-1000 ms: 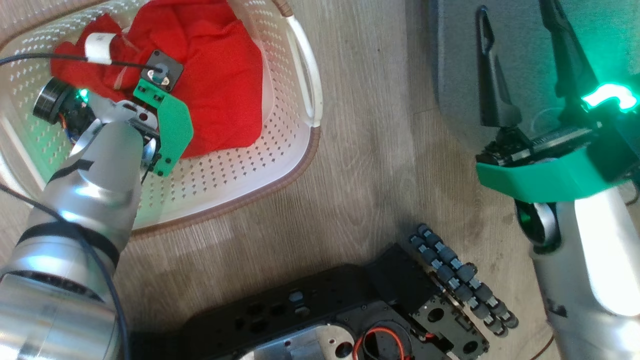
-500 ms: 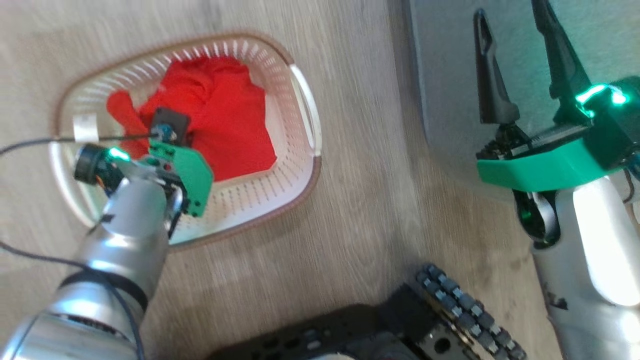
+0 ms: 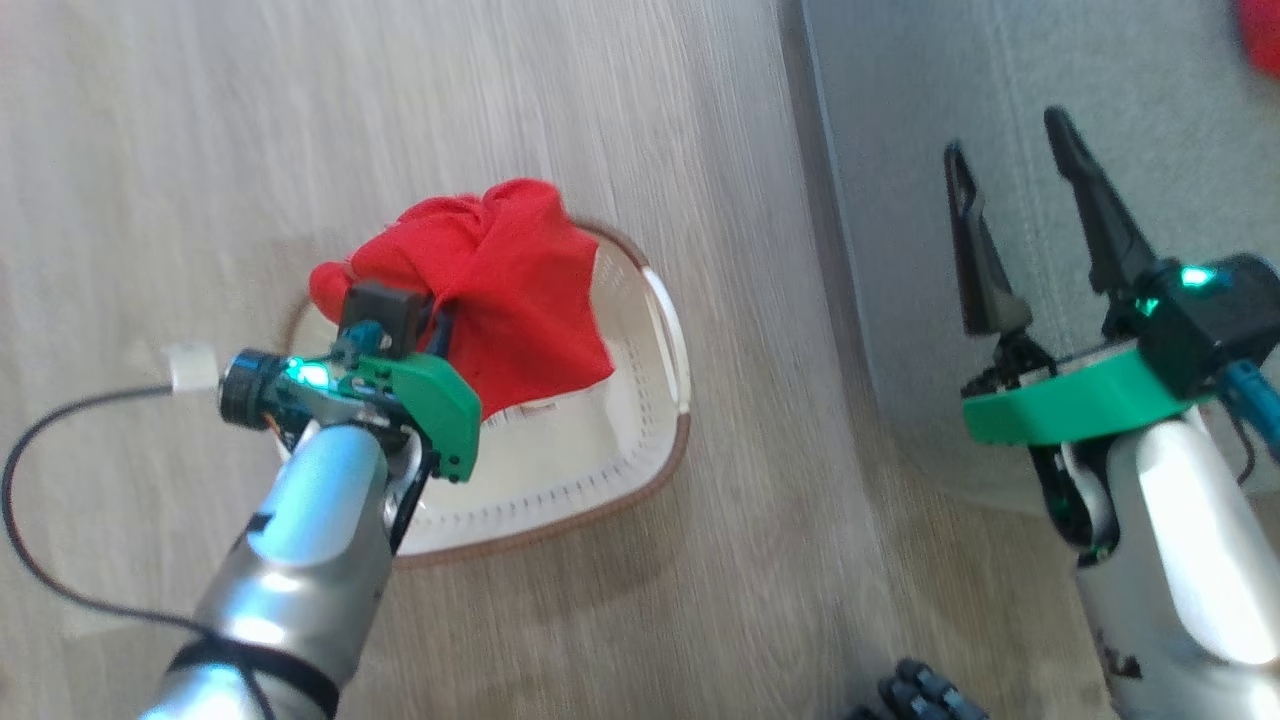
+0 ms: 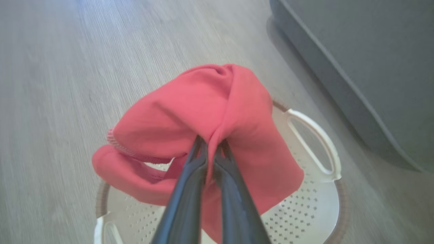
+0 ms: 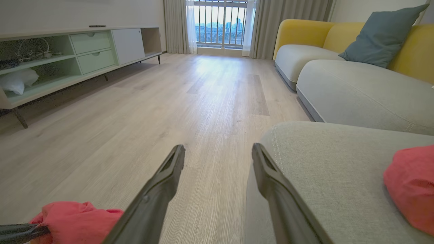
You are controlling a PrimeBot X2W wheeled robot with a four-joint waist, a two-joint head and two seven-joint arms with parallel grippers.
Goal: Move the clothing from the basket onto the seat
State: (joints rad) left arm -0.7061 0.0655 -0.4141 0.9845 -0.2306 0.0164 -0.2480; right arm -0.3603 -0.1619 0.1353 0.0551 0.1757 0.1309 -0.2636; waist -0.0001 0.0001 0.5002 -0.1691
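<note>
My left gripper (image 4: 210, 142) is shut on a red garment (image 4: 217, 112), which hangs bunched above the cream basket (image 4: 305, 217). In the head view the same clothing (image 3: 510, 290) covers the basket's far end; the basket's rim (image 3: 672, 455) and white handle show beside it. A paper label peeks out under the cloth. The grey seat (image 3: 900, 150) lies to the right, with my right gripper (image 3: 1005, 140) open over its edge and nothing between its fingers. A second red garment (image 5: 410, 183) rests on the seat (image 5: 332, 162). In the right wrist view my right gripper (image 5: 217, 150) points along the floor.
Wood floor (image 3: 750, 560) separates the basket from the seat. A black cable (image 3: 60, 470) trails from my left wrist. Farther off stand a pale green cabinet (image 5: 67, 57) and a yellow sofa with a blue-grey pillow (image 5: 379, 37). My base's wheel (image 3: 920, 695) shows at the bottom.
The head camera has pulled back, so the basket looks smaller. My left gripper has lifted the red garment up out of the basket. The right gripper stays open.
</note>
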